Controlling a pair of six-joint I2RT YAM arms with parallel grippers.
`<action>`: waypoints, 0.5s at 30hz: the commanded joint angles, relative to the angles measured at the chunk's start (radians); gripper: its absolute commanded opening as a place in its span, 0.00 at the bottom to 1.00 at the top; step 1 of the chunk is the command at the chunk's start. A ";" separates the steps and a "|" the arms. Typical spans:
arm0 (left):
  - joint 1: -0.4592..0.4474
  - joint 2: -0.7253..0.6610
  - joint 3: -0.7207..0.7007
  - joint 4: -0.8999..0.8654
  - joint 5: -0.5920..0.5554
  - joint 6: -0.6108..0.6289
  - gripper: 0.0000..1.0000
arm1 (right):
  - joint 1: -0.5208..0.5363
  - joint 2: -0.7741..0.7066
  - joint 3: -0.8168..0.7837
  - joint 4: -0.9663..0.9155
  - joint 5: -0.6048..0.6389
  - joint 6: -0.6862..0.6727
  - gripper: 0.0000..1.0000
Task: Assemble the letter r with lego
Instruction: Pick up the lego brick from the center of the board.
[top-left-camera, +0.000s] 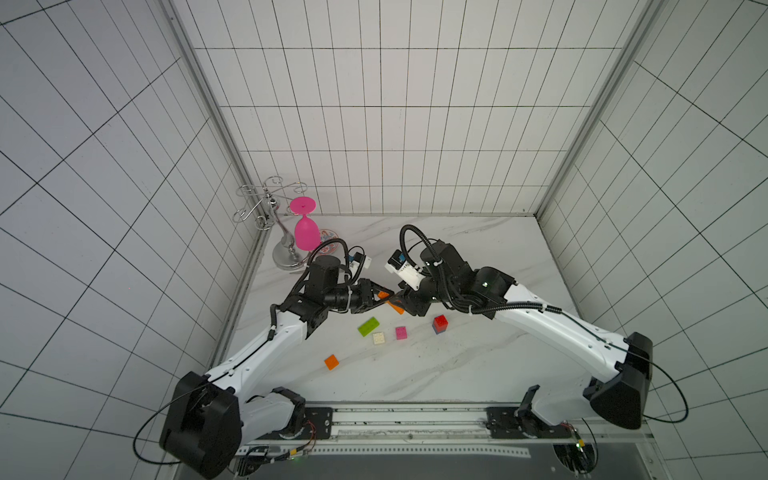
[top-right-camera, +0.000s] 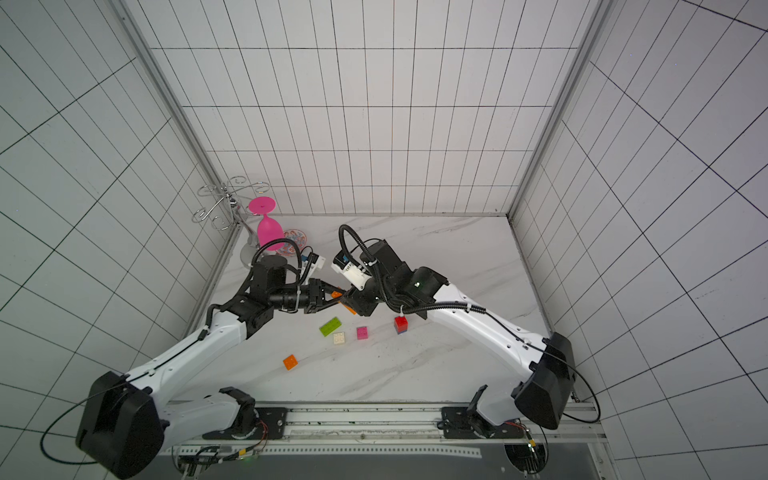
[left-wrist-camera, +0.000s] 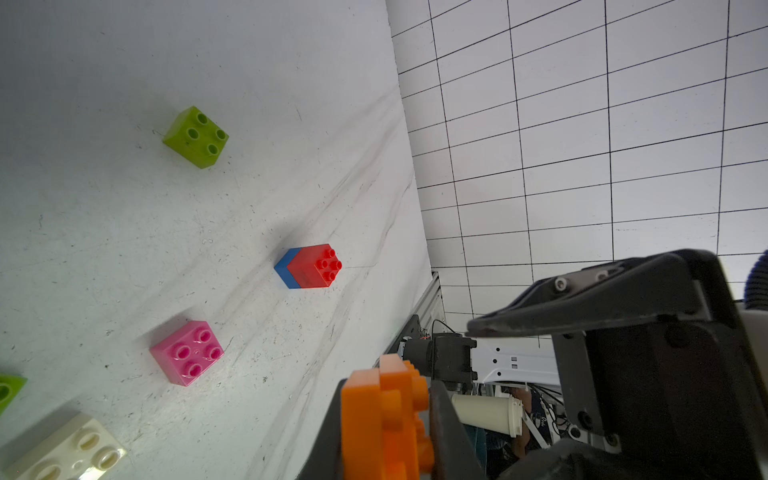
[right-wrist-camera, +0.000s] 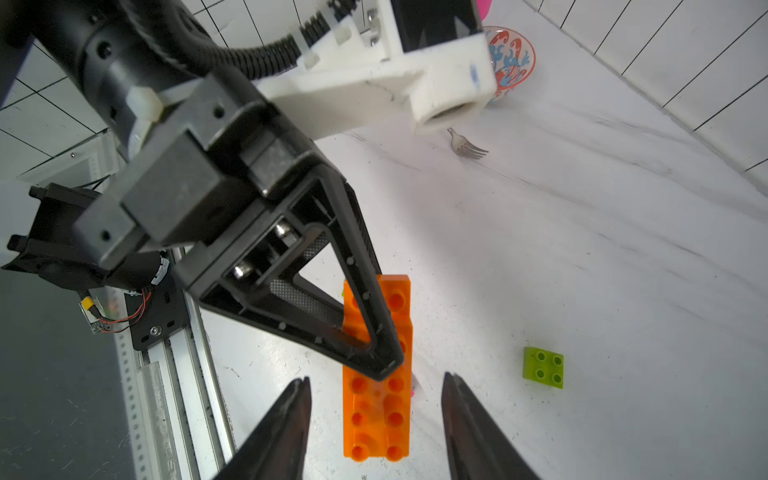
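Left tool (top-left-camera: 384, 296) is clamped on the long orange studded plastic lego strip (right-wrist-camera: 376, 419), holding it up off the white marble counter (top-left-camera: 457, 374). Right tool (right-wrist-camera: 377, 378) stands parted, one finger on either side of the strip's free end with a gap on both sides. Loose on the counter nearby are a lime green brick (top-left-camera: 368, 326), a cream brick (top-left-camera: 378, 337), a pink brick (top-left-camera: 401, 332) and a red-on-blue pair (top-left-camera: 439, 324). A small orange brick (top-left-camera: 331, 361) lies farther off.
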 joint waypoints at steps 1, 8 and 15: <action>0.000 -0.017 0.015 0.024 0.008 -0.015 0.00 | 0.009 0.015 -0.021 -0.002 -0.005 -0.019 0.56; 0.000 -0.022 0.019 0.025 0.010 -0.020 0.00 | 0.009 0.051 -0.013 -0.001 0.017 -0.002 0.59; 0.001 -0.022 0.017 0.025 0.011 -0.020 0.00 | 0.009 0.086 0.011 0.000 0.009 0.000 0.51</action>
